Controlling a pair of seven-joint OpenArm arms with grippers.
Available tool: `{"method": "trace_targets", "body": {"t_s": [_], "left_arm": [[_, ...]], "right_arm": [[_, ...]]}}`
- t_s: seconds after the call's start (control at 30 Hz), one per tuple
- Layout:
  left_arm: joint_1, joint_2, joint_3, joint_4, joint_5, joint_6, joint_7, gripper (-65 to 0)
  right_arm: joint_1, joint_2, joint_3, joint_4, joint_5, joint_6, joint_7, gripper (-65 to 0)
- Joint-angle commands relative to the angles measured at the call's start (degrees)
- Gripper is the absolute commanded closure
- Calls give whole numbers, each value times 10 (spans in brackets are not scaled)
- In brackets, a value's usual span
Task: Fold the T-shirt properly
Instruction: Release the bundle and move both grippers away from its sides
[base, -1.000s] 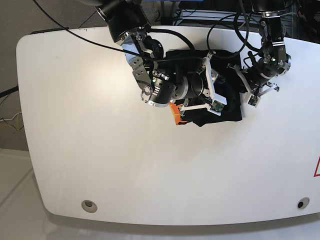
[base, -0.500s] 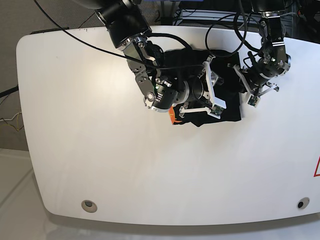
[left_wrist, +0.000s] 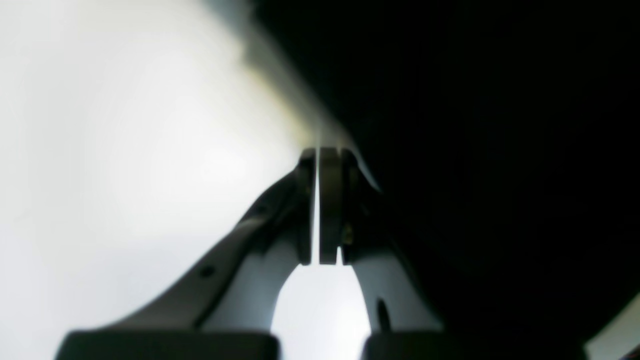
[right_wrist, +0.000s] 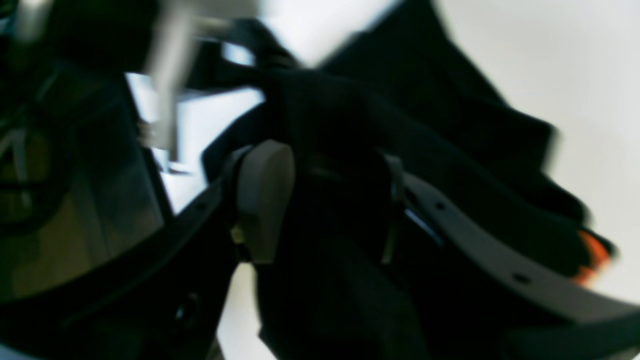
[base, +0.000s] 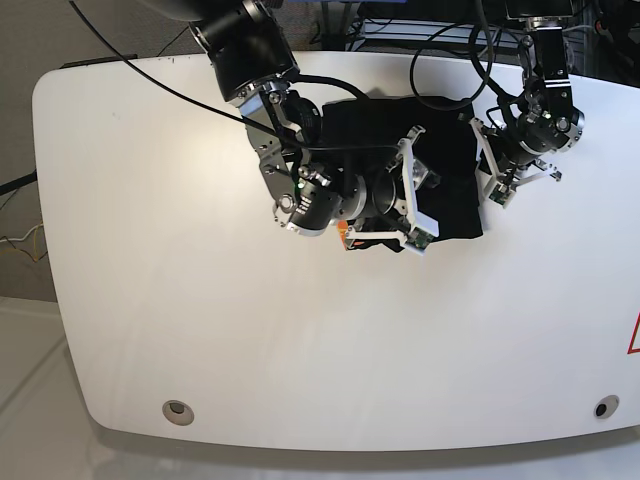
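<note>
The black T-shirt (base: 452, 180) lies bunched in a rough square at the back middle of the white table (base: 200, 300). Its orange print (base: 343, 228) peeks out at the left corner and shows again in the right wrist view (right_wrist: 590, 260). My right gripper (base: 413, 195) lies over the shirt's left part. Its jaws stand wide apart with black cloth (right_wrist: 340, 150) bulging between the fingers (right_wrist: 265, 200). My left gripper (base: 489, 168) sits at the shirt's right edge. In its wrist view the left gripper (left_wrist: 318, 155) is shut, with a slit of light between the pads and the shirt (left_wrist: 475, 150) beside it.
Black cables (base: 440, 45) hang over the table's back edge behind both arms. Two round holes (base: 178, 410) (base: 600, 408) mark the front corners. A red marking (base: 634, 335) sits at the right edge.
My right gripper's jaws have widened and the arm has drawn a little left, covering more of the orange print. The left gripper has shifted slightly toward the back, still shut.
</note>
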Motion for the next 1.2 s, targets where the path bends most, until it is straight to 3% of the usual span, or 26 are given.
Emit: {"method": "trace_targets", "body": {"t_s": [0.0,0.5,0.67,0.87,1.17], "left_arm": [[-19,-6,-3,15,-2,2,-9,0],[-52,-33,-70,38,-2,2,-9,0],[-54,-48,-68,63,-3,2,-9,0],[-68,-50,-68,81,-3,2,-9,0],[-84,-50,-61,84,-4,2,-9,0]], "right_arm": [[11,-8,16,30,10,1,12,-267],[-6,-8,53,48,9,2,12,-263],[-18,-8,66,67,8,1,11,-176],[-43,7,99,95,-10,5,10,0],[-84,46,105,126,-15,5,9,0]]}}
